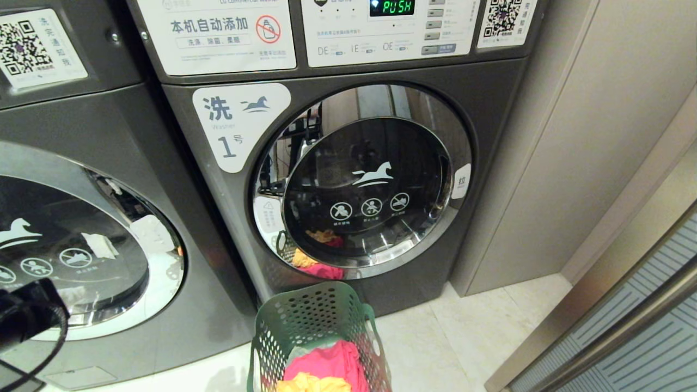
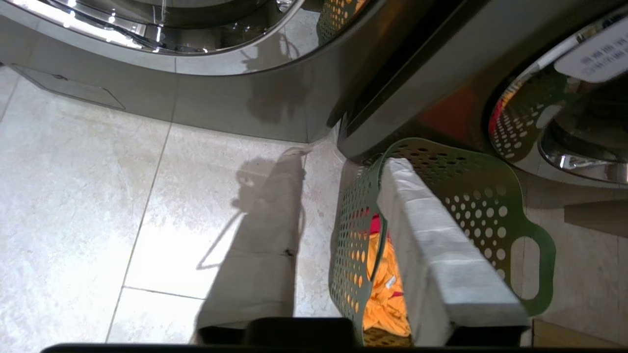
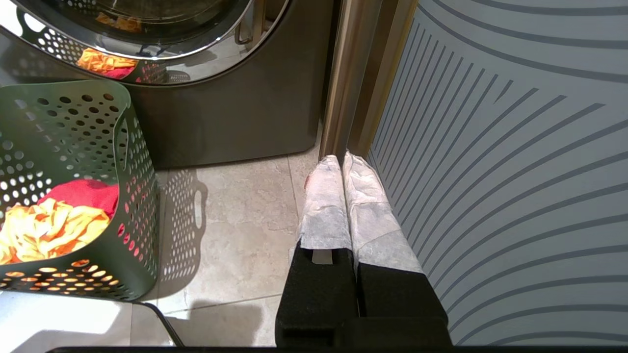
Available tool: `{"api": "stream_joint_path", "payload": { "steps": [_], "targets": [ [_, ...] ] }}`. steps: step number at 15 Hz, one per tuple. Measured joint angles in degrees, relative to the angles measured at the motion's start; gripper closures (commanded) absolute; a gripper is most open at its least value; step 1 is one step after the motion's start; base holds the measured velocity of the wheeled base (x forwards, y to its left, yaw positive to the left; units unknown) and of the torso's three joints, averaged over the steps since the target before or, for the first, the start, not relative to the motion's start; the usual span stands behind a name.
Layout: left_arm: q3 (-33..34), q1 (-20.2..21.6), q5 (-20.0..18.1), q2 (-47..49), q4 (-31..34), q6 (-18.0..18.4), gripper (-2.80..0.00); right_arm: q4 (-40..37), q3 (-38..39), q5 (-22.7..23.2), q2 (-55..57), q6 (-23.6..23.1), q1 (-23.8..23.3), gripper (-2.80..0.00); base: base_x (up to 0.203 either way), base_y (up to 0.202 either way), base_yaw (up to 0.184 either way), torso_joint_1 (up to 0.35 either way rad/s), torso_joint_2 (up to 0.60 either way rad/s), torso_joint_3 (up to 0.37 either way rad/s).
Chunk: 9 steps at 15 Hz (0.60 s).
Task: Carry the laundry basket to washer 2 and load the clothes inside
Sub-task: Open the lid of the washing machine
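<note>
The dark green perforated laundry basket point(image 1: 310, 321) stands on the floor in front of the grey washer labelled "1" point(image 1: 348, 179). In it lie a yellow garment point(image 1: 313, 384) and a pink-red one point(image 1: 326, 362). My left gripper point(image 2: 346, 159) is open and is well left of the basket, in front of the left washer. My right gripper point(image 3: 338, 162) is shut on nothing, low beside the basket point(image 3: 73, 127). A like washer point(image 1: 81, 245) stands to the left; its number label is out of view.
Both washer doors are closed. A striped glass panel point(image 3: 515, 171) and a metal door frame point(image 3: 351, 73) stand close by my right gripper. Beige tiled floor point(image 1: 479, 326) lies to the right of the basket. A beige wall panel point(image 1: 572, 136) flanks washer 1.
</note>
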State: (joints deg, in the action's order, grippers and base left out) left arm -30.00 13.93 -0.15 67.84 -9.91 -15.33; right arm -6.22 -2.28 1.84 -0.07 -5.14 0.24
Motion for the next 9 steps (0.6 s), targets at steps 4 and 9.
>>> {"api": "stream_joint_path", "payload": {
  "steps": [4, 9],
  "targets": [
    [-0.68, 10.08, -5.63, 11.01, -9.49, 5.88, -2.8, 0.0, 0.0, 0.02, 0.0, 0.0, 0.0, 0.0, 0.0, 0.0, 0.0, 0.0, 0.0, 0.0],
    [1.21, 16.09, -24.24, 18.06, -18.82, 14.26, -2.8, 0.0, 0.0, 0.0, 0.0, 0.0, 0.02, 0.0, 0.0, 0.0, 0.0, 0.0, 0.0, 0.0]
  ]
}}
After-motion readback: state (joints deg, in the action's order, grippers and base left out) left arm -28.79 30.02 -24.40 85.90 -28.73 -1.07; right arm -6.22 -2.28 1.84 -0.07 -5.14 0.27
